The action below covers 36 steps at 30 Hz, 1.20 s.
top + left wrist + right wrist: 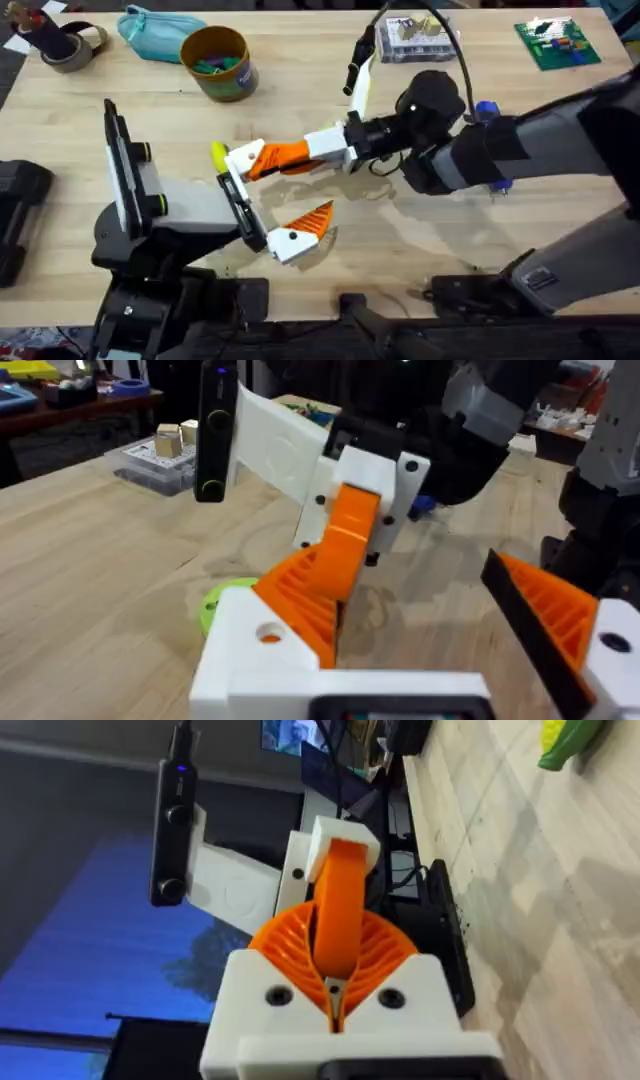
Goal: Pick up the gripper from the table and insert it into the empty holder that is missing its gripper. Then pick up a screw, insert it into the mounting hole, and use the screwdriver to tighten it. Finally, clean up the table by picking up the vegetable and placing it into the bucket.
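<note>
A wooden table (420,230) seen from above, with two black robot arms reaching toward its middle. The right gripper (335,148) comes in from the right, and its two white-and-orange fingers are pressed together on the orange ribbed gripper (285,155), holding it roughly level above the table. In the right wrist view the orange wedge (338,915) stands out between the ribbed pads (385,950).

The far end of that held piece meets the left arm's tip, at the white holder (243,158). From the left wrist view the orange finger (335,555) slants down beside the white bracket (265,645), whose round hole faces up. The two appear to touch, though whether the piece is seated in the bracket is hard to judge.

The left gripper (262,205) points toward the table's middle, its fingers spread. Its other side carries a second orange finger (312,220) on a white black-dotted base, well above the table.

A small yellow-green vegetable (218,153) lies on the table just beside the holder. The mustard-yellow bucket (216,62) stands near the far edge, well apart from the arms, with colourful bits inside. A teal pouch (155,32) lies just beside it and a tape roll (72,45) sits at the far left corner.
</note>
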### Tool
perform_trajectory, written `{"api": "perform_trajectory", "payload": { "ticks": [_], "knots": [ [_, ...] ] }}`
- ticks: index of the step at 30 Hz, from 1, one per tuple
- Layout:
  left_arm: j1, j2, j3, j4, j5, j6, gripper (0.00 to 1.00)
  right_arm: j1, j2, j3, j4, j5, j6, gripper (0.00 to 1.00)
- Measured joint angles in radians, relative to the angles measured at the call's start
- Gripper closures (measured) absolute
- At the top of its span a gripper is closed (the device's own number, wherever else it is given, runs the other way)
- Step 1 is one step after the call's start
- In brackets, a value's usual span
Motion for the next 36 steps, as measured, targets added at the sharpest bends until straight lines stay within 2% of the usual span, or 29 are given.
{"api": "perform_trajectory", "payload": {
  "ticks": [16, 36],
  "knots": [
    [0.000, 0.000, 0.000, 0.002, -0.011, 0.000, 0.014, 0.017, 0.051, 0.069, -0.004, -0.018, 0.004, 0.977],
    [0.000, 0.000, 0.000, 0.002, -0.016, 0.000, 0.014, 0.014, 0.053, 0.075, -0.012, -0.018, 0.004, 0.977]
  ]
}}
